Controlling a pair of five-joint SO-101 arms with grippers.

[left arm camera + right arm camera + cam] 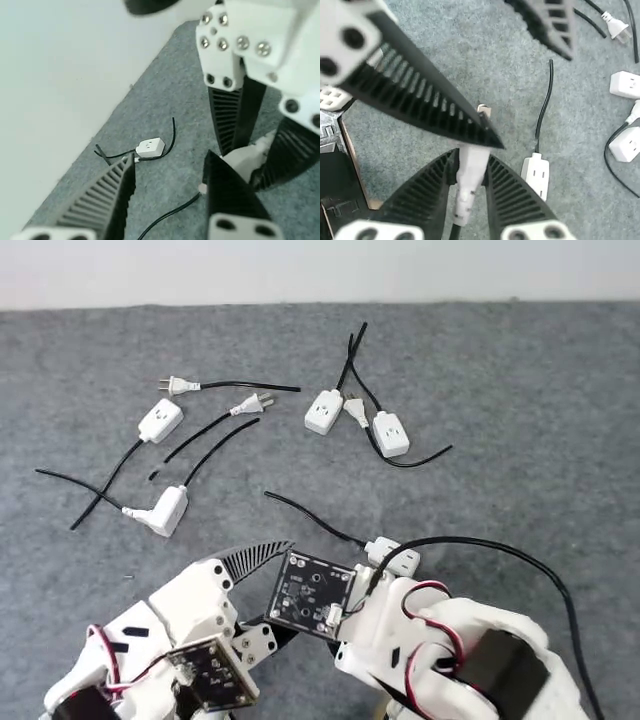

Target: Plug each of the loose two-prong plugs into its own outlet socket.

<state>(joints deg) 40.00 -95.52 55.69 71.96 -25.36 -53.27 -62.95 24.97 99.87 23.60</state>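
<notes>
- The right hand (pixel 471 159) is clamping a white two-prong plug (pixel 469 177) by its body. The prongs are pointing out past the fingertips, above the grey table (pixel 520 420).
- The left hand (pixel 170 161) is hovering with its fingers (pixel 107 200) apart and is gripping nothing. In the right wrist view, one of these fingers is crossing just in front of the held plug's prongs.
- A near outlet socket (pixel 536 175) is lying flat on the table just beside the held plug, slots facing up, with its cord trailing away from the arms.
- Farther back, a middle socket (pixel 323 412) and a far-right socket (pixel 390 433) are lying near each other, with a small loose plug (pixel 355 412) resting between them.
- On the left part of the table, a left socket (pixel 160 420) is lying near a straight plug (pixel 178 386), and a second straight plug (pixel 252 403) is lying to its right.
- Below these, a white connector body (pixel 165 510) is lying with cords leaving both ends. Whether a plug and a socket are joined there cannot be told.
</notes>
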